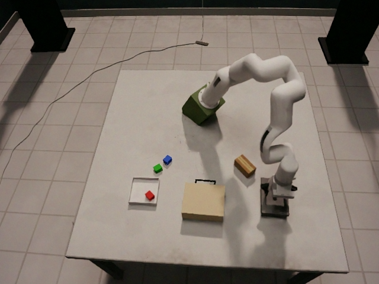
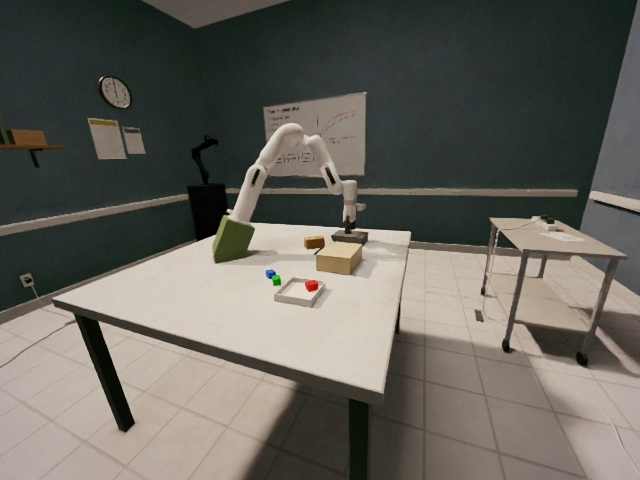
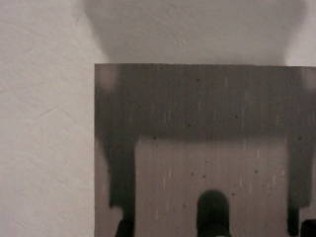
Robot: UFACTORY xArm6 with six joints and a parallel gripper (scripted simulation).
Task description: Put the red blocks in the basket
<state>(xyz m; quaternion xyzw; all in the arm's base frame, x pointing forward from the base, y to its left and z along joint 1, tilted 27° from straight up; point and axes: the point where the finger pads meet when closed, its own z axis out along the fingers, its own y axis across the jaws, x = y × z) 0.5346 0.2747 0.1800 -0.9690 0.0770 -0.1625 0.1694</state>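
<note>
The metal box (image 1: 264, 215) (image 2: 338, 240) (image 3: 163, 106) is seen beneath the gripper (image 1: 278, 194) (image 2: 349, 227) (image 3: 217, 228), whose fingers are spread wide, nothing held. Bare tabletop (image 1: 244, 213) (image 2: 385, 253) (image 3: 46, 123) is left between box and wooden cabinet (image 1: 203, 200) (image 2: 338, 257) (drawer handle (image 1: 205, 180) outward); well apart from the gripper, one red block (image 1: 149, 195) (image 2: 311, 285) is noted inside the basket (image 1: 142, 203) (image 2: 293, 301).

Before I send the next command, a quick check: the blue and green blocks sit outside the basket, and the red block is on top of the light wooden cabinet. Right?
Not quite: the red block is inside the basket, as the top view shows. The rest of your statement holds.
</note>
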